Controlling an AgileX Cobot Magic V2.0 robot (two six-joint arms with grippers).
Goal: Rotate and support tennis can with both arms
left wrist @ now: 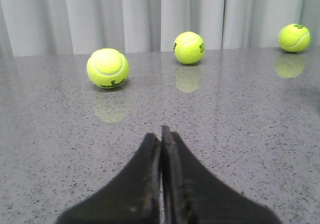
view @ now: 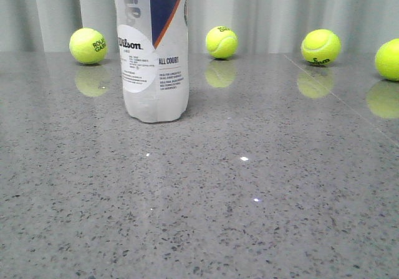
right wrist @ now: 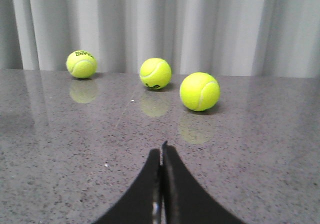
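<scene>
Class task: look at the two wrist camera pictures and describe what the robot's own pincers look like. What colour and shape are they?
Both the left pincer and the right pincer are matte black. Each has two smooth, curved fingers that taper from a wide base to a narrow tip. No cables or markings show.

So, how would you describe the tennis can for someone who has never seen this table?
Look at the grey speckled table in front of the pale curtain. Left of centre, nearer the camera than the row of yellow-green balls, stands the tennis can. It is the only tall, clear cylinder, with a white and navy Wilson label.
</scene>
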